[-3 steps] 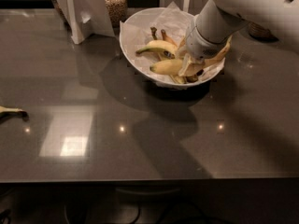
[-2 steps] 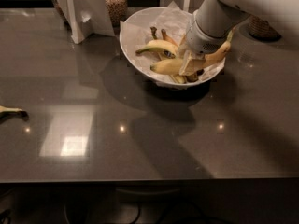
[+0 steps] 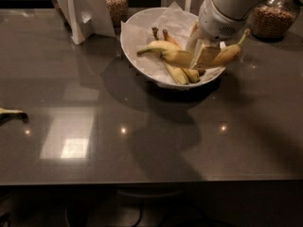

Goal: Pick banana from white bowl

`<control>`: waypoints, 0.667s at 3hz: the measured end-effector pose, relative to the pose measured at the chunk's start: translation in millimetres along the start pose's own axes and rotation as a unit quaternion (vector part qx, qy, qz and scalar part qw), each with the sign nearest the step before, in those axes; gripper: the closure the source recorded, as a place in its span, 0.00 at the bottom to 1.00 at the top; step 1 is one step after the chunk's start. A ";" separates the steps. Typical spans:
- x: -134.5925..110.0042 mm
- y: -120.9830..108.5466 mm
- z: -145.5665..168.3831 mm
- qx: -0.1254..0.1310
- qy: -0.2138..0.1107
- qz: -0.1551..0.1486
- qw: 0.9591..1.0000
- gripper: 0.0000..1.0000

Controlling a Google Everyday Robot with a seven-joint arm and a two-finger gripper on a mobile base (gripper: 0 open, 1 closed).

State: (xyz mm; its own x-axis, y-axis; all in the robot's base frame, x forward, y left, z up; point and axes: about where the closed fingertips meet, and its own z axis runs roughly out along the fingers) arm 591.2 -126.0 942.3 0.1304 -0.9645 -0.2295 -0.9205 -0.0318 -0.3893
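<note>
The white bowl (image 3: 137,25) stands at the back middle of the dark table, lined with crumpled white paper. My gripper (image 3: 201,56) reaches down over the bowl's right side and is shut on the middle of the long banana (image 3: 177,58). The banana is held nearly level just above the other fruit, its long stem pointing up and right past the rim. A shorter, more curved banana with a green stem (image 3: 158,46) lies to the left in the bowl. Small brown-stemmed bananas (image 3: 177,74) lie under and behind it.
A jar of grains (image 3: 116,4) and a white folded card stand (image 3: 83,11) sit behind the bowl on the left. Another jar (image 3: 272,15) stands at the back right. A banana end (image 3: 10,111) shows at the table's left edge.
The long banana has come up out of the pile with my gripper, and its stem end now sticks out over the bowl's right rim.
</note>
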 end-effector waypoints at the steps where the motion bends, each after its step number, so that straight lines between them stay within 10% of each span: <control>1: 2.3 13.3 -33.2 0.004 0.000 -0.006 1.000 1.00; 2: 4.5 35.7 -62.7 0.007 -0.014 -0.009 1.000 1.00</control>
